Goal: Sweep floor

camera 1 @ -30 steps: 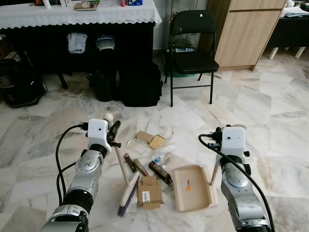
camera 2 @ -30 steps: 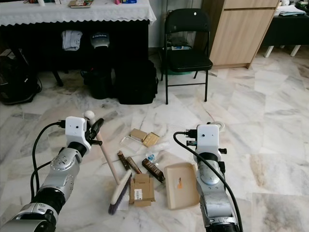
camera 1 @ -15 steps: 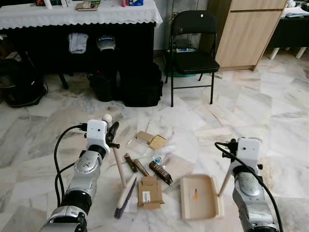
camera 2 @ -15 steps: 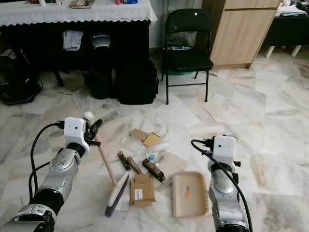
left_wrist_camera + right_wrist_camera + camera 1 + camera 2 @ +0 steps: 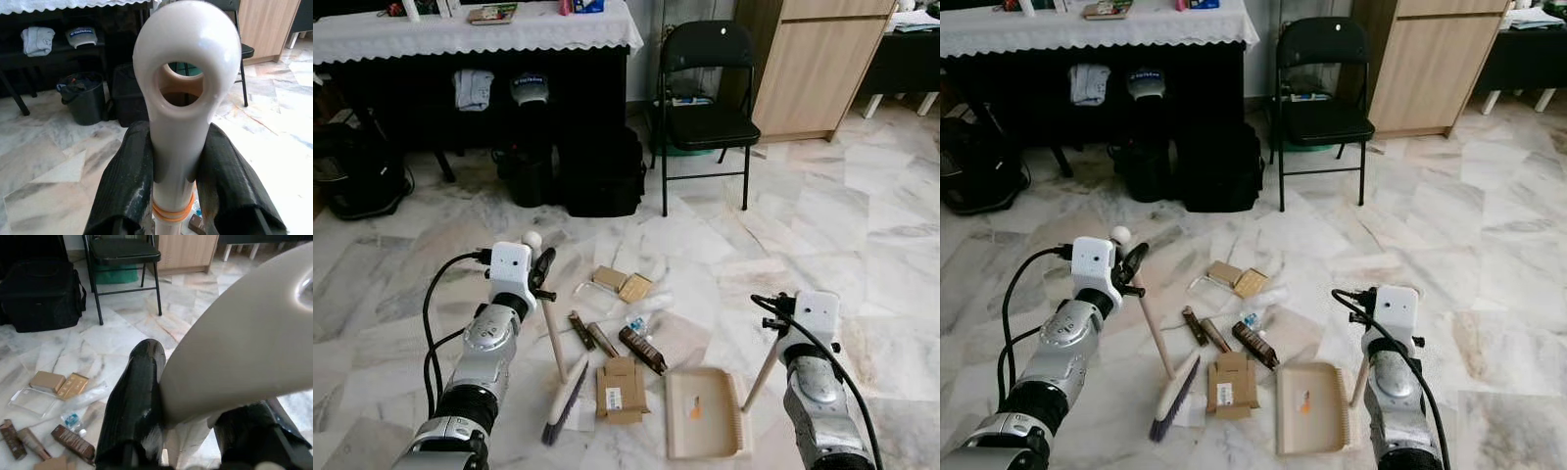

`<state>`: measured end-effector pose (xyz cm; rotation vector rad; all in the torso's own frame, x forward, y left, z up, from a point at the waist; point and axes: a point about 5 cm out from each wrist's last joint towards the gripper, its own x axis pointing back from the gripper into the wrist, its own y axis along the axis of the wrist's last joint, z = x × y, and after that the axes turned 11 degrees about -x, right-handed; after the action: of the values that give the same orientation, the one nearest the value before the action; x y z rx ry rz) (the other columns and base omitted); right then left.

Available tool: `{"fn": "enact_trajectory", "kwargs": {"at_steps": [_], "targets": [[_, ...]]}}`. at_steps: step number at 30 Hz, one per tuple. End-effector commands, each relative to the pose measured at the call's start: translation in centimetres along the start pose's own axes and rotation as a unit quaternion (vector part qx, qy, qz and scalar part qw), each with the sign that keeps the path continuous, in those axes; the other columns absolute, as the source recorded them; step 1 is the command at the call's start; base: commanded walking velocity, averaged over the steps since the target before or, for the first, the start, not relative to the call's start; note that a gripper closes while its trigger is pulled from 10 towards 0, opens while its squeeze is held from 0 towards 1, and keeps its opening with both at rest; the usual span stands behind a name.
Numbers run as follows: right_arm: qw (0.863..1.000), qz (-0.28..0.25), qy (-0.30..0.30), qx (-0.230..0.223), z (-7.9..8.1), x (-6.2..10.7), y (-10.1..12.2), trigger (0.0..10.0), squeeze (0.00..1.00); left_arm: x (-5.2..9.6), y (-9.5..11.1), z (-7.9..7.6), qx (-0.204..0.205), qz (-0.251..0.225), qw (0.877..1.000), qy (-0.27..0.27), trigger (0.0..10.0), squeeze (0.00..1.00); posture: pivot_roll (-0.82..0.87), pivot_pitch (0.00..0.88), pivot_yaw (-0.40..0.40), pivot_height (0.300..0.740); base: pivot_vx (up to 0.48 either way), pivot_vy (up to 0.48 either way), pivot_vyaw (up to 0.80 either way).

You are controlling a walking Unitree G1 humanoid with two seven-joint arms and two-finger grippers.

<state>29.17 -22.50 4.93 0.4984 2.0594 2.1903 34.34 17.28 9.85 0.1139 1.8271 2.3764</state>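
My left gripper [image 5: 542, 275] is shut on the cream handle of a broom [image 5: 553, 335]; the handle's top loop [image 5: 187, 83] sits just above the black fingers [image 5: 125, 186]. The broom head [image 5: 563, 400] rests on the marble floor beside a flattened cardboard box [image 5: 621, 388]. My right gripper [image 5: 1383, 315] is shut on the handle of a beige dustpan [image 5: 701, 412], which lies flat on the floor to the right of the box. Litter lies between them: brown wrappers [image 5: 641, 350], two small tan boxes [image 5: 621, 283], a clear plastic bit [image 5: 635, 324].
A black folding chair [image 5: 706, 108] stands ahead, with a wooden cabinet [image 5: 813, 64] to its right. A table with a white cloth [image 5: 480, 29] has black bags [image 5: 599, 171] and a bin [image 5: 526, 171] beneath it. Open marble floor lies to the right.
The dustpan swung right, then came back left toward the cardboard box, with my right arm following. The broom head shifted slightly left. The camera drifted a little.
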Motion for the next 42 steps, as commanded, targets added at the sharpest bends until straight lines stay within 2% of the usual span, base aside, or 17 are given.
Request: {"fn": "enact_trajectory", "kwargs": {"at_steps": [1,8,17,27,33,42], "targets": [[1.000,-0.021,0.001,0.009,0.0,-0.4,0.8,10.0,0.00,-0.2,1.0,0.5,-0.019,-0.019,1.000,0.000,10.0,0.00,-0.06,0.000,0.039,0.740,0.000,0.000,0.00],[1.000,-0.018,-0.008,0.014,-0.3,-0.8,0.5,10.0,0.00,0.1,0.7,0.9,-0.029,-0.011,1.000,0.000,10.0,0.00,-0.06,0.000,0.045,0.740,0.000,0.000,0.00],[1.000,0.001,-0.013,0.022,-0.6,-0.4,-1.2,10.0,0.00,0.9,0.1,1.6,-0.043,0.000,0.999,0.001,10.0,0.00,-0.05,0.000,0.065,0.740,0.000,0.000,0.00],[1.000,0.010,-0.014,0.021,-0.5,-0.1,-2.0,10.0,0.00,1.2,0.0,1.9,-0.051,0.006,0.999,0.000,10.0,0.00,-0.03,0.000,0.072,0.740,0.000,0.000,0.00],[1.000,0.011,-0.018,0.023,-0.5,-0.1,-2.2,10.0,0.00,1.3,-0.4,1.7,-0.014,0.026,0.999,-0.018,10.0,0.00,-0.03,0.000,0.070,0.740,0.000,0.000,0.00],[0.999,0.001,-0.021,0.024,-1.0,-0.5,-1.6,10.0,0.00,1.8,-1.5,0.0,0.010,0.065,0.993,-0.094,10.0,0.00,-0.01,0.000,0.059,0.740,0.000,0.000,0.00]]}}
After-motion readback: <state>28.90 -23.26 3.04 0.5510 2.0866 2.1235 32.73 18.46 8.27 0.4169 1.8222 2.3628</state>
